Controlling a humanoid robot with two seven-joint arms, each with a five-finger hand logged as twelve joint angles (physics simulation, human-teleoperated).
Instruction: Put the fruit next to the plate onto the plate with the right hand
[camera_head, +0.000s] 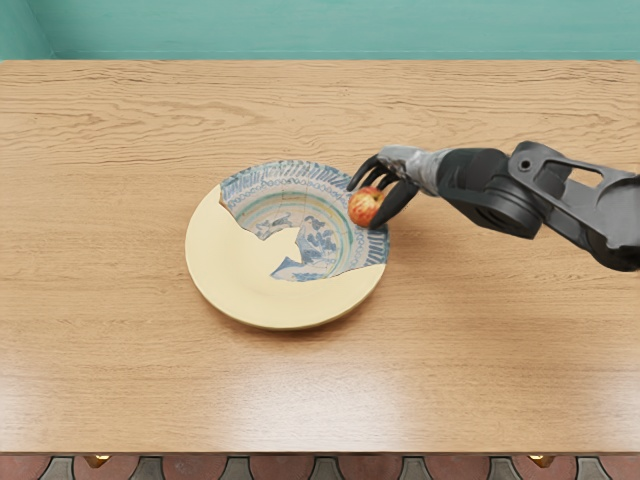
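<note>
Right hand (388, 182), right of frame centre, arm entering from the right edge: curled closed around the fruit (366, 206), a small red-yellow piece. The fruit sits over the plate's right rim; whether it touches the plate (240, 275) or hangs just above it cannot be told.

Step in hand, by my reading: carry done, placement pending. The next move calls for lowering a little, further in toward the plate's middle so the round fruit cannot roll off the rim, then letting go gently.

Count: one fruit, one plate with a partly patterned face, one hand in view, on one wooden table (140, 130).
</note>
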